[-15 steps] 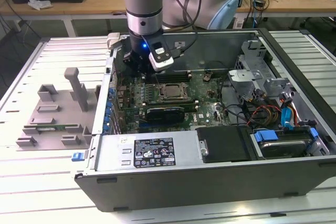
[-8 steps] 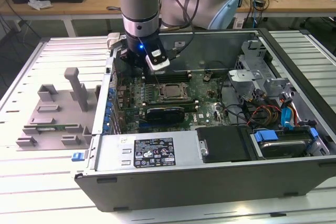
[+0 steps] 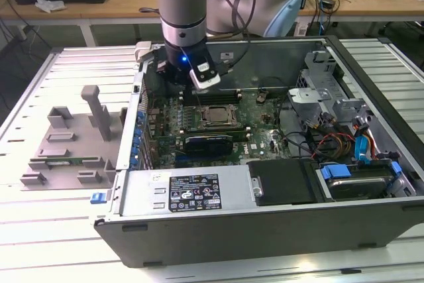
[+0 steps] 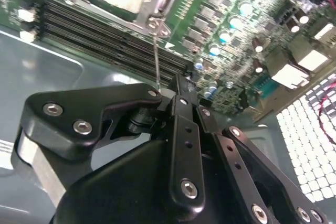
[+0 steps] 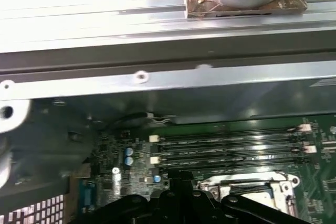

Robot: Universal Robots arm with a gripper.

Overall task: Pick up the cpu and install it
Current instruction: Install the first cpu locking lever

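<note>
Hanging arm: it reaches down into the open case [image 3: 265, 230], over the back part of the green board [image 3: 262, 120].
Gripper [image 4: 178, 83]: its black fingers are pressed together, and I see nothing pinched between them.
Gripper's spot: low over the long dark memory slots [image 4: 105, 35], near the socket [image 4: 160, 1].
Cpu [image 3: 215, 116]: it lies flat in the square metal socket in the middle of the board, apart from the gripper.
Thin rod [image 4: 156, 56]: in the second wrist view it runs from a corner of the socket to just beside the gripper's tip. I cannot tell if they touch.
Case: it lies on its side on a ribbed metal table [image 3: 40, 250], with the inside facing up.
Grey tray [image 3: 66, 144]: it sits on the table, at the exterior view's left of the case, with blocks standing up on it.
</note>
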